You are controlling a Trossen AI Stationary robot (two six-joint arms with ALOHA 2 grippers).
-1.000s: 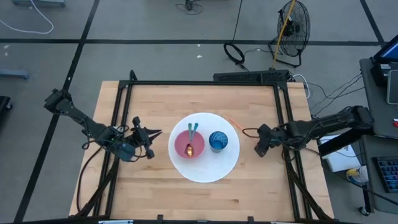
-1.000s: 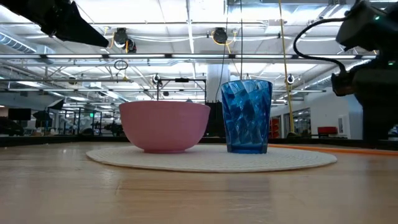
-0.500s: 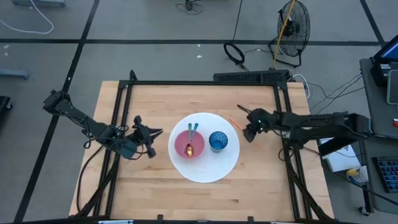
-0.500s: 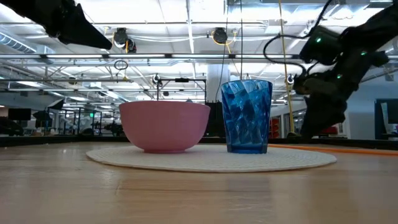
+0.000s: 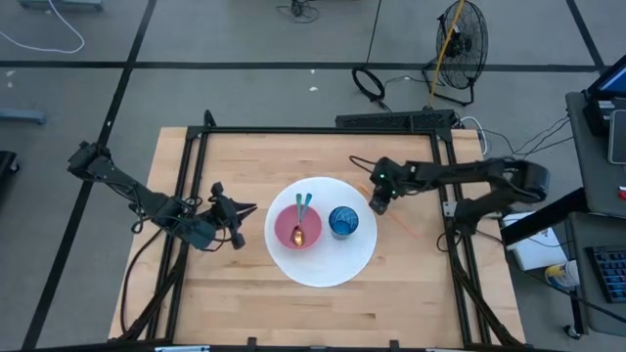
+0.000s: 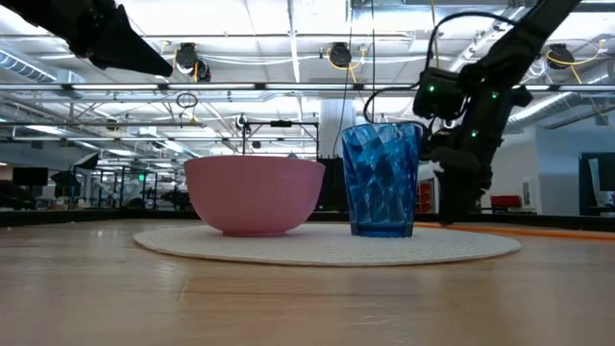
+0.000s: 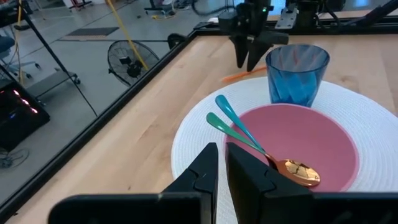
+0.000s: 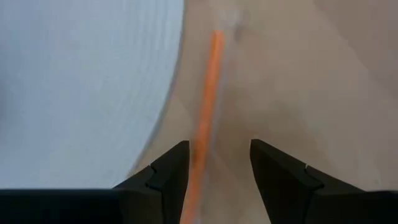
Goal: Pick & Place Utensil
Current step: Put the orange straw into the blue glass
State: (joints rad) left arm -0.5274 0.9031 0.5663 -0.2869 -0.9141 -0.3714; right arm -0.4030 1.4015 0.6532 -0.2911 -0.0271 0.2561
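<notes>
A thin orange utensil point(image 8: 208, 93) lies flat on the table just right of the round white placemat point(image 5: 323, 264); it also shows in the high view point(image 5: 403, 226). My right gripper point(image 8: 217, 180) is open and points down over it, one finger on each side; in the high view it point(image 5: 377, 202) is at the mat's far right rim. I cannot tell whether a finger touches the utensil. A pink bowl point(image 5: 298, 227) on the mat holds two teal-handled spoons point(image 7: 239, 134). A blue cup point(image 5: 342, 221) stands beside the bowl. My left gripper point(image 5: 235, 210) is shut and empty, left of the mat.
A black frame point(image 5: 313, 132) runs around the tabletop along its far, left and right sides. Bare wood lies near the front edge point(image 5: 313, 313). A fan point(image 5: 460, 44) and cables are on the floor beyond the table.
My right gripper has gone from near the table's right edge toward the left and a little toward the far edge. It now stands low over the orange utensil beside the placemat and the blue cup.
</notes>
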